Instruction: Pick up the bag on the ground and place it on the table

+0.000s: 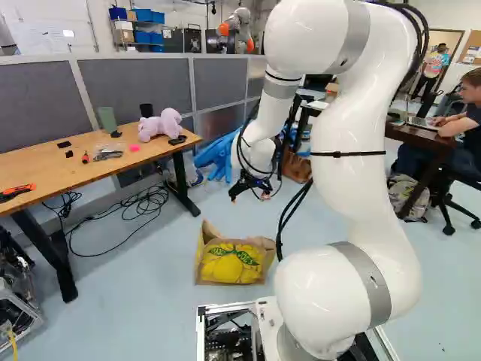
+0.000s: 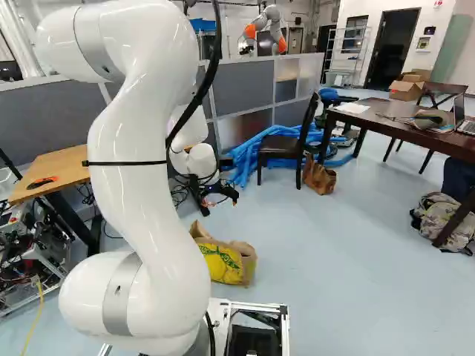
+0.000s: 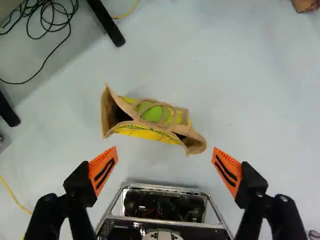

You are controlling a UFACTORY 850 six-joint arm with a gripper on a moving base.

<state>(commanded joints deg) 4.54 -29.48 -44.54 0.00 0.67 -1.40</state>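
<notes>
Gripper [image 3: 165, 149] wide and empty above the floor [image 1: 135, 301], its exact height hard to judge. Across the left base view come the wooden table [image 1: 79, 171], then the bag [image 1: 231, 265], upright on the floor. Approach is the step in hand: centre over the bag, lower, then close.

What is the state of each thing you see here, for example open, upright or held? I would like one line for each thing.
Gripper: open, holding nothing.
Paper bag: upright on the floor, mouth open, not gripped.
Wooden table: standing, small things on top.
Black cable: loosely coiled on the floor.
Dark chair: upright, unoccupied.
Laptop: open.
</notes>
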